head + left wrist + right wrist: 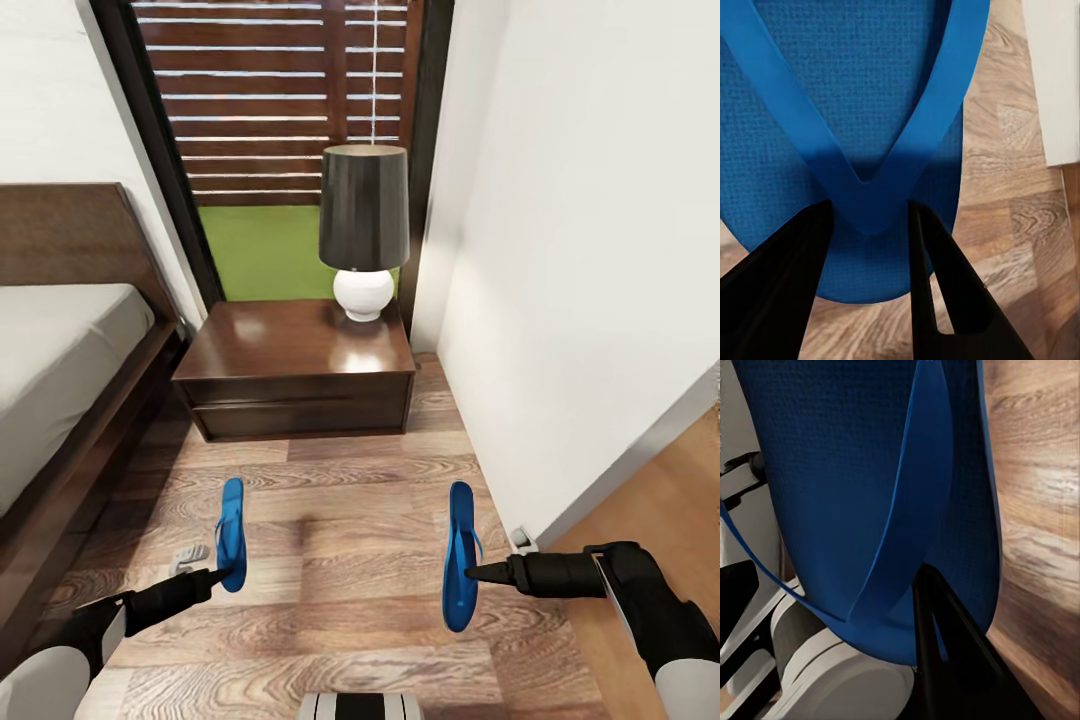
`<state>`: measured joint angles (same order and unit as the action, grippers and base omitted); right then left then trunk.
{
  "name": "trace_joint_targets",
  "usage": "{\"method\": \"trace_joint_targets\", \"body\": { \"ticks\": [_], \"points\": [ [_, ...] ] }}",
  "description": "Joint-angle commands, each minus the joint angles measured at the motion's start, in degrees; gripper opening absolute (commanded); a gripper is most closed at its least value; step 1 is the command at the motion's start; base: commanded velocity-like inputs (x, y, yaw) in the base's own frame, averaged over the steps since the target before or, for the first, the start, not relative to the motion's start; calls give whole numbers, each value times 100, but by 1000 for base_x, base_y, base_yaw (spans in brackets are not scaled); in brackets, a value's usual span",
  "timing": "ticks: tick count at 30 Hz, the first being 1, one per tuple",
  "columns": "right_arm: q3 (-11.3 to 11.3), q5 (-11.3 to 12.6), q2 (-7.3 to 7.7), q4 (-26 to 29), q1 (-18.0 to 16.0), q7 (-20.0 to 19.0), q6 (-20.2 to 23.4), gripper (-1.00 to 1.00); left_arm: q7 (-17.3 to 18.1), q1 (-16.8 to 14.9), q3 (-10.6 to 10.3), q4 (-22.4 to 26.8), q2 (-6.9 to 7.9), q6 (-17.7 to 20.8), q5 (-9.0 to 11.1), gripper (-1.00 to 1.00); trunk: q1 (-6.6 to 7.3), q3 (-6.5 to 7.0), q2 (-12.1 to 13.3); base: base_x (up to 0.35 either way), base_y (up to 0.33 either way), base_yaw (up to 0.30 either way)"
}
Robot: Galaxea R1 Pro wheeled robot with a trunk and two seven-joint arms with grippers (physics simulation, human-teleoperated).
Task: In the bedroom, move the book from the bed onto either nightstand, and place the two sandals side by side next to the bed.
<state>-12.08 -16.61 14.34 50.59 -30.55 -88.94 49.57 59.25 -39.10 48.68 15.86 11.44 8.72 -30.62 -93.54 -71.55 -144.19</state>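
Bedroom corner, head view, white walls and wood-plank floor. At left, the bed, grey mattress in a dark frame with a plain headboard. Just beside it, against the window, the nightstand, top bare except for a lamp at its far right corner. Book nowhere among these. In front of the nightstand, two blue sandals held on edge above the planks, well apart and roughly parallel. Left sandal near the bed, pinched at the junction of its thong straps by the left gripper. Right sandal near the wall, gripped by the right gripper; one finger pressed against the sole, the strap beside it.
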Motion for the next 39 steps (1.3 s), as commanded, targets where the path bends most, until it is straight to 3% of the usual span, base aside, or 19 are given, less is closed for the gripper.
{"method": "trace_joint_targets", "body": {
  "ticks": [1,13,39],
  "points": [
    [-14,-61,-6,3,-3,-78,89,-100,34,-5,45,5,1,60,-38,-100,3,18,0,0,0,0],
    [-13,-61,-19,1,-3,-80,88,-100,43,-1,45,-227,-1,51,-41,-100,34,284,16,0,0,0],
    [-6,-61,-19,-2,-3,-76,90,-100,43,-1,45,-232,7,51,-41,-100,101,860,51,0,0,0]
  ]
}}
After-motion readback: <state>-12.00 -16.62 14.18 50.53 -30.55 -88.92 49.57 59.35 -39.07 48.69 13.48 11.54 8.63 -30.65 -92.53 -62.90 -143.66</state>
